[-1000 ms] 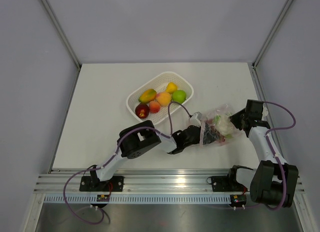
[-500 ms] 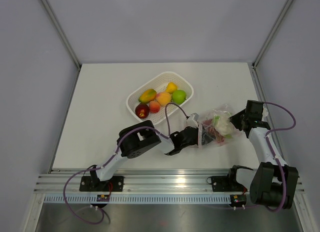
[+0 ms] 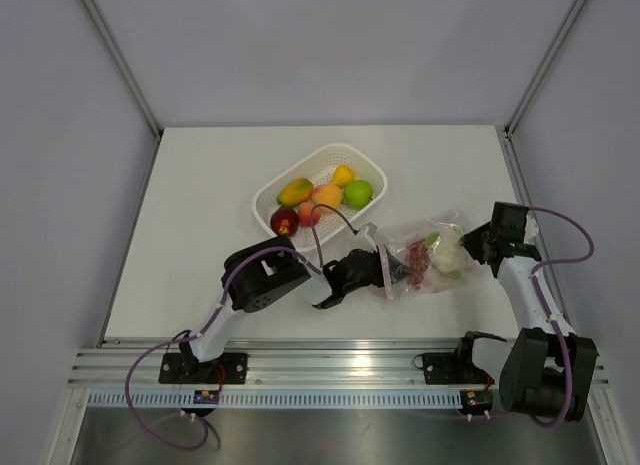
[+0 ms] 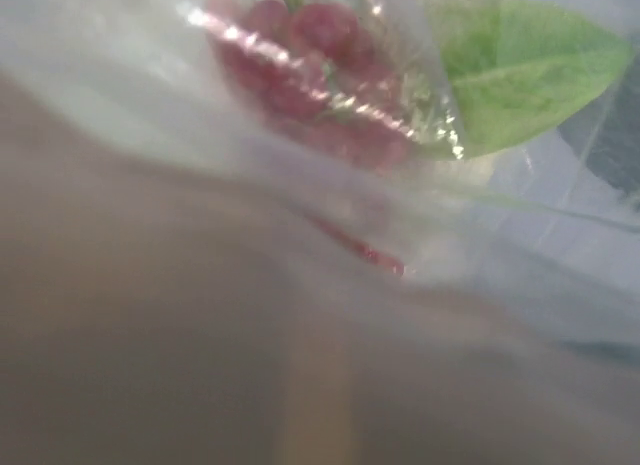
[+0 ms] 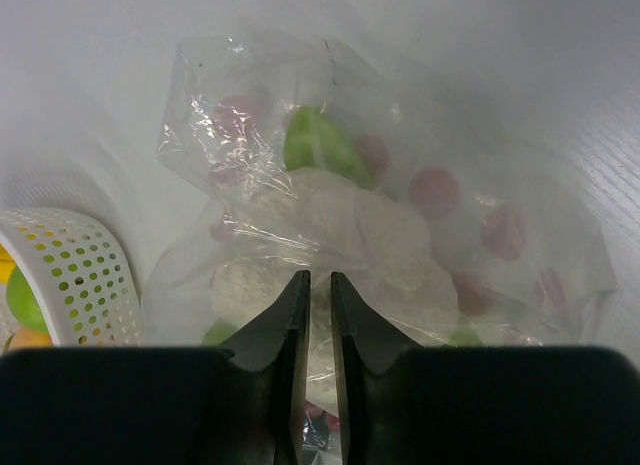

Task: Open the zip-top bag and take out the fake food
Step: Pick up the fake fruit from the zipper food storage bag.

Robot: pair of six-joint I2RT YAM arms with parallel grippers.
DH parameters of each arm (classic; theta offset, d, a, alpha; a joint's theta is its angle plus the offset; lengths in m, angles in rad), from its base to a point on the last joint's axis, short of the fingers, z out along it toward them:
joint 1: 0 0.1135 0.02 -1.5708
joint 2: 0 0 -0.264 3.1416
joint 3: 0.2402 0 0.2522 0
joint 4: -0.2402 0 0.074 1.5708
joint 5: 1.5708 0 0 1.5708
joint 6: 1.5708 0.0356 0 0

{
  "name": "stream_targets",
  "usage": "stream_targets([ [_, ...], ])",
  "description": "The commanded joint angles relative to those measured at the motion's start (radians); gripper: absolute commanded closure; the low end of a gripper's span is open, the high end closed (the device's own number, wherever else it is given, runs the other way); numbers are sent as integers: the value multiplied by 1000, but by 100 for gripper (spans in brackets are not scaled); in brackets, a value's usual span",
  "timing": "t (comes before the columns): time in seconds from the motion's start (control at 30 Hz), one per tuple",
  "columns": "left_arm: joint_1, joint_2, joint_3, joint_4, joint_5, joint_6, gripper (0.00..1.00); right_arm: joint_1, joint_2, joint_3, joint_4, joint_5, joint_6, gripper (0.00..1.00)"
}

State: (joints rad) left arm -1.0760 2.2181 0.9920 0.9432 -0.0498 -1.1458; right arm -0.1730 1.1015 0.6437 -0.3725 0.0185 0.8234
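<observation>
The zip-top bag lies crinkled on the table right of centre, stretched between my two grippers. My left gripper is partly shut inside its left end, past the pinkish zip strip. My right gripper pinches the right end; in the right wrist view its fingertips stand almost together with thin plastic between them. Fake food is still inside: a pale leafy piece and a dark red piece beside a green leaf. Plastic blurs the left wrist view and hides those fingers.
A white perforated basket stands behind and left of the bag, holding a green apple, a red apple, an orange and yellow pieces. Its rim shows left in the right wrist view. The table's right edge is close to the right arm.
My left gripper partly closed inside the bag, past the zip edge, and pulled it left, stretching the bag out. The right gripper tightened a little and stayed nearly in place.
</observation>
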Motion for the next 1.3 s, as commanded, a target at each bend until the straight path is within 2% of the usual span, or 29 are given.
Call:
stream_targets([
  [0.0, 28, -55, -23, 39, 21, 9, 73, 0, -22, -1, -32, 41, 6, 79],
  [0.23, 73, -93, -35, -3, 44, 21, 73, 0, -20, 1, -32, 41, 3, 79],
  [0.6, 50, -90, -69, 72, 103, 12, 75, -2, -31, -3, -39, 60, 19, 79],
  [0.63, 51, -95, -70, 69, 100, 17, 71, 0, -34, -6, -39, 60, 20, 79],
  [0.77, 50, -115, -56, 13, 74, 47, 41, 0, -42, -7, -36, 60, 16, 79],
  [0.83, 51, -117, -38, -6, 67, 58, 35, -2, -40, -7, -34, 54, 16, 80],
  [1.07, 51, -110, 0, -26, 13, 75, 24, -2, -43, -13, -11, 14, -13, 81],
  [1.27, 53, -64, 86, -93, 8, 78, 24, 0, -60, -22, 6, 3, -24, 81],
])
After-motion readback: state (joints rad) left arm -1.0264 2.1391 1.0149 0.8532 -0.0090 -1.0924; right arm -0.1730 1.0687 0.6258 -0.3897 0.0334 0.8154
